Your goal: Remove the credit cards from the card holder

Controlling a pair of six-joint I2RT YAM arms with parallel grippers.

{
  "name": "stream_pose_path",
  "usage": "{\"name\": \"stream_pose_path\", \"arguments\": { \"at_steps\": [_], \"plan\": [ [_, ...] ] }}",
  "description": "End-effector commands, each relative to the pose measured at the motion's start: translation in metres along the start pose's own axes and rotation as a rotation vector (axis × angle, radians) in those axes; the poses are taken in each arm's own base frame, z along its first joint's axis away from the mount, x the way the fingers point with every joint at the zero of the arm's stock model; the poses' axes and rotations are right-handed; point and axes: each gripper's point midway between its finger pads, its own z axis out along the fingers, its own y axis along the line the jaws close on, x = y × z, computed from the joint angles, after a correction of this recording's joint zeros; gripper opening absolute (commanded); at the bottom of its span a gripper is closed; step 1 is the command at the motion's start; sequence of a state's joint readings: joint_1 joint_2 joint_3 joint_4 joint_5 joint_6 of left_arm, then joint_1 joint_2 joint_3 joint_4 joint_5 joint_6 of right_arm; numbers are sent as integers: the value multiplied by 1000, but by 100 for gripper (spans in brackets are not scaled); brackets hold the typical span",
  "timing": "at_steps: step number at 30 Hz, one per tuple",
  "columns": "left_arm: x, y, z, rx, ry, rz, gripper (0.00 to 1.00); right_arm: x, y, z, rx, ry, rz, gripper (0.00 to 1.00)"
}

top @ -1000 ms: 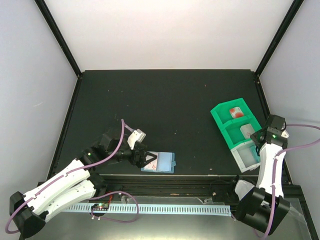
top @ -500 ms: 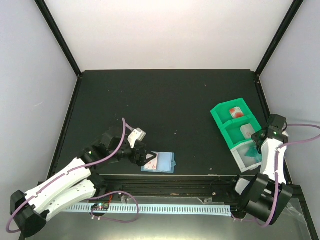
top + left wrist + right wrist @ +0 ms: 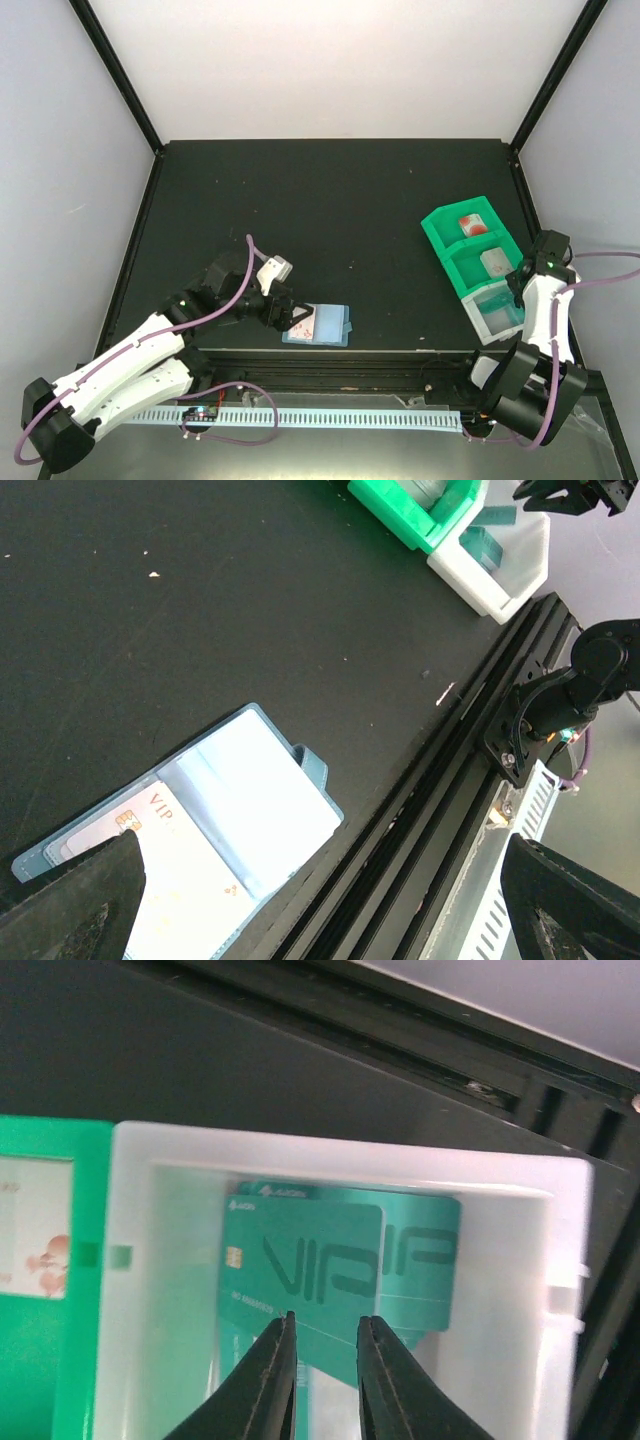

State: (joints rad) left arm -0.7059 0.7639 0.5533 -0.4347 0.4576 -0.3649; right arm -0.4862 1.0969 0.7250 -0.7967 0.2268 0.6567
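Note:
The light-blue card holder (image 3: pixel 322 325) lies open at the table's front edge. A white card with a red blotch (image 3: pixel 305 320) sits in its left panel. In the left wrist view the holder (image 3: pixel 255 780) shows that card (image 3: pixel 150 855) marked VIP. My left gripper (image 3: pixel 288 316) is open wide, well above the left panel (image 3: pixel 320 860). My right gripper (image 3: pixel 518 292) hangs over the white bin, jaws slightly apart and empty (image 3: pixel 325 1322). Teal cards (image 3: pixel 300 1250) lie in the bin below it. A red-blotched card (image 3: pixel 470 224) and a grey card (image 3: pixel 493 261) lie in the green tray.
The green compartment tray (image 3: pixel 437 232) with its white end bin (image 3: pixel 478 322) stands at the right, close to the table's right edge. It also shows in the left wrist view (image 3: pixel 395 510). The black rail (image 3: pixel 380 358) runs along the front edge just below the holder.
A teal card now shows lying in the white bin under my right gripper, and the right arm's elbow has shifted. The left gripper and the holder have hardly moved.

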Motion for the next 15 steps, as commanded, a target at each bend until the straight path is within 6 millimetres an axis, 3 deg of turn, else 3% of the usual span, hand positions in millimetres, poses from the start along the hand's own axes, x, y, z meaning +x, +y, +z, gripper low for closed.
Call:
{"name": "stream_pose_path", "arguments": {
  "at_steps": [1,8,11,15],
  "plan": [
    [-16,-12,-8,30,-33,35,99,-12,-21,-8,121,-52,58,21],
    [-16,-12,-8,31,-33,30,99,-19,-34,-16,219,-53,89,26],
    [-17,-12,-10,28,-35,30,99,-18,-27,-19,188,-26,78,26],
    [-18,-11,-11,19,-43,30,99,-2,-6,-16,45,47,59,26]
  ]
}}
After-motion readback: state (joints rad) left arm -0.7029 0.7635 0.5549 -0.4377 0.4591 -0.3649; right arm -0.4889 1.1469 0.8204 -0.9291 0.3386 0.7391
